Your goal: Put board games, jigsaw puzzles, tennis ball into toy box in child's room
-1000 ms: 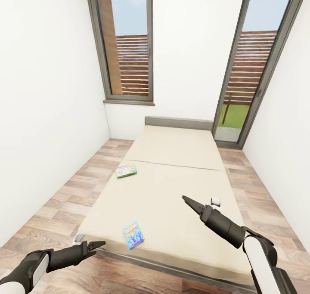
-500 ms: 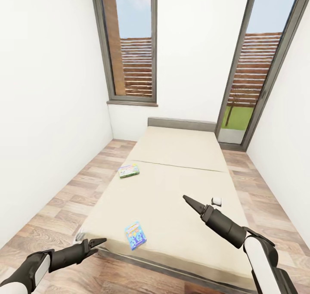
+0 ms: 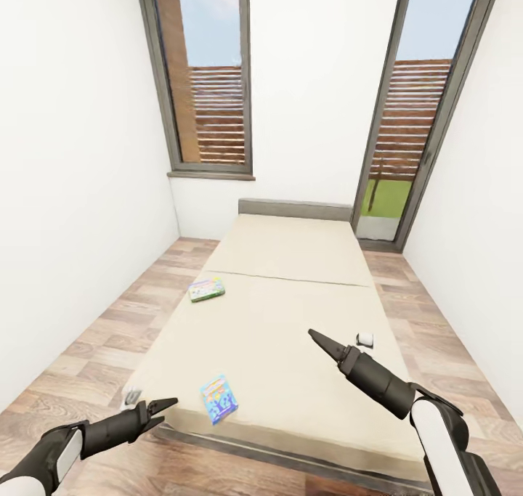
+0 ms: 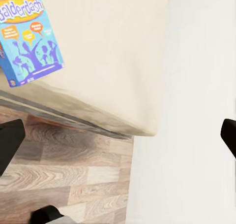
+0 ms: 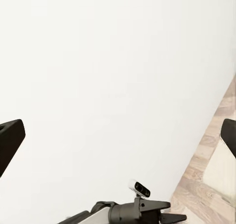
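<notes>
Bright even daylight from 2 windows, faint shadows, soft render, wide-angle edge stretch

Two of the board games I'm after lie flat on the bed, well apart from each other. The blue board game sits near the foot edge, on the side of my left arm, turned a little askew to the mattress edge; its lid shows an orange oval title and purple cartoon figures. The green-pink board game rests farther up, close to the bed's left edge, just below the seam across the mattress, also slightly rotated. Both lie face up on the cream cover.
</notes>
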Controlling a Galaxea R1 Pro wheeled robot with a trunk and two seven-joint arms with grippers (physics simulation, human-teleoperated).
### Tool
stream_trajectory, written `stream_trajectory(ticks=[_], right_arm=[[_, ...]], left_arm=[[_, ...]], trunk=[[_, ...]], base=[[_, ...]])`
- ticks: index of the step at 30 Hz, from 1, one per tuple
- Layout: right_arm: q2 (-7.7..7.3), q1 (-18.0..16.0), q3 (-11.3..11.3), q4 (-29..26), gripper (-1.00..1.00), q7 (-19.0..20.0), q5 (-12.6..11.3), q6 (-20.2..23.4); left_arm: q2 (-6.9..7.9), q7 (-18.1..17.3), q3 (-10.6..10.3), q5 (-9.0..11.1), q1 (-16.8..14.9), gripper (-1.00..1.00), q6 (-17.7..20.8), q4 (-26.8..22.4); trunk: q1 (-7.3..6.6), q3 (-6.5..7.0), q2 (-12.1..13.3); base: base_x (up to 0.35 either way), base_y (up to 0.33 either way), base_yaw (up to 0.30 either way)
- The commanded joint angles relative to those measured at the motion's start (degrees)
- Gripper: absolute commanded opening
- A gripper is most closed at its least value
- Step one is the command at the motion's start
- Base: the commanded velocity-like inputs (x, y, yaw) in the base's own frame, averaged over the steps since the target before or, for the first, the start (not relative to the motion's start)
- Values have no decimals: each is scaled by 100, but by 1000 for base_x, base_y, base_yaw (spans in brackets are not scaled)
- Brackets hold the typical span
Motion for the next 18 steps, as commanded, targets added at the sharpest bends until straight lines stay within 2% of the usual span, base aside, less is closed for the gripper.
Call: stream_trajectory(ticks=[1,4,7,13,18], right_arm=[[0,-5,-4,1,100,8,-14,33],[-3,-5,-2,1,100,8,-14,32],[1,-5,9,-4,100,8,-18,32],[5,-5,53,-22,100,8,-23,40],[5,-5,64,-24,100,8,-23,41]], left_arm=[[0,-16,50,11,-3,100,55,-1],[7,-24,188,8,-3,100,52,-3],[14,-45,224,8,-3,100,54,-3],[47,-444,266,1,-3,100,57,-3],[187,-734,275,0,-3,100,74,-3]], trunk=[[23,-17,-45],[89,-51,-166],[155,-86,-286],[286,-184,-526],[396,-273,-727]], base=[[0,0,-204],[0,0,-206],[0,0,-173],[0,0,-48],[0,0,-6]])
